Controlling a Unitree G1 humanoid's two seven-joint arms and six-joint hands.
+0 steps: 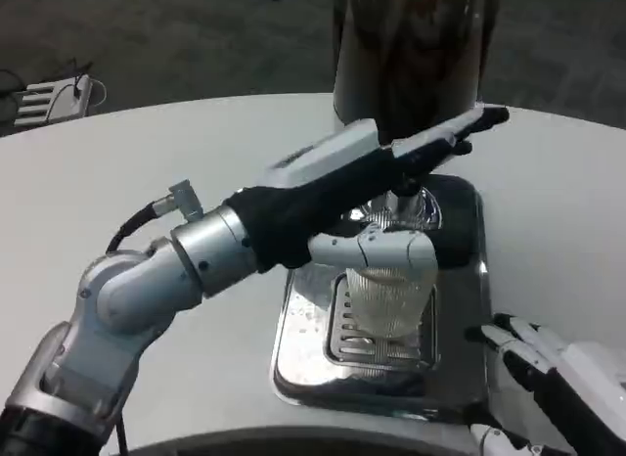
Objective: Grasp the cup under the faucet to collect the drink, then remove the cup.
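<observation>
on drip tray [303,373], cup [386,304] standing upright under faucet [411,206]; left hand [377,197] open above it, not gripping; right hand [553,363] waiting beside, fingers apart, holding nothing.

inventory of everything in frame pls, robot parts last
table: 1, white, round-edged, fills most of the view
drink dispenser: 1, dark contents, at the table's far side
faucet: 1, chrome, below the dispenser, partly hidden by the left arm
drip tray: 1, silver with slotted grate, under the faucet
cup: 1, clear ribbed, upright on the grate
small device with cable: 1, white, on the floor at far left
left robot hand: 1, white and black, open above the cup
right robot hand: 1, fingers apart, beside the tray
</observation>
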